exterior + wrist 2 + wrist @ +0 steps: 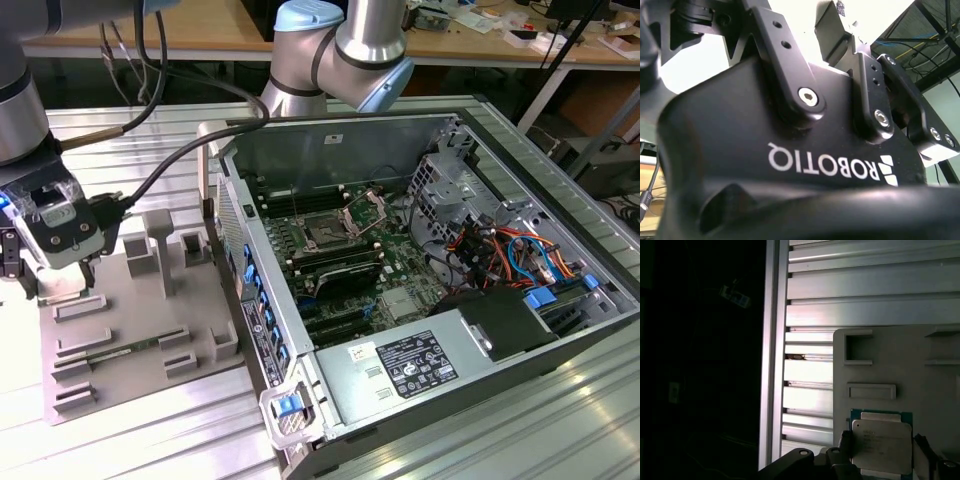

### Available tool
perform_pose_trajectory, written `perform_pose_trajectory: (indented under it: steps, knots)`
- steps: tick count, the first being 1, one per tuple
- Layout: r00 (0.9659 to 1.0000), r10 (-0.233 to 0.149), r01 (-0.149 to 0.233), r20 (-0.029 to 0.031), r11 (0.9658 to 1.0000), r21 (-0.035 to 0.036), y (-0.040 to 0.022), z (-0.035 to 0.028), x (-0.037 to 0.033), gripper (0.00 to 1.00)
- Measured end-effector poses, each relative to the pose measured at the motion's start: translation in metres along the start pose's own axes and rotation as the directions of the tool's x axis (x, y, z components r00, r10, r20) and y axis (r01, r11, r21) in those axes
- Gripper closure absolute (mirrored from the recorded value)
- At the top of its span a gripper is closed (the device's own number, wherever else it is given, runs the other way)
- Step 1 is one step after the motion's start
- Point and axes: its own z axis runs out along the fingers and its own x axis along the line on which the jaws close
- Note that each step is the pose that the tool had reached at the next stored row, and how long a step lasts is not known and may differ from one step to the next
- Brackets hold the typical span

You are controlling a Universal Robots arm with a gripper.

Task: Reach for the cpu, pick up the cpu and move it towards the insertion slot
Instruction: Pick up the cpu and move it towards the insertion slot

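With arm bent low, claw [882, 439] sits over cpu [881, 450].

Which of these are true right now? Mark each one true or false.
1. The gripper is over the grey tray, outside the computer case. True.
2. The chip is seated in the socket. False: in the first wrist view it lies on the grey tray, right by the gripper.
3. The computer case is open, with the board exposed. True.
4. The grey tray sits to the exterior view's right of the case. False: it sits to the exterior view's left.
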Motion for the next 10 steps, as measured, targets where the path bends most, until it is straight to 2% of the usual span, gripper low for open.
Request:
perform_pose_trajectory:
  steps: [10]
  knots:
    - [1.0000,0.000,0.000,0.0002,1.0000,-0.0001,0.0000,-0.0100,0.0000,0.46]
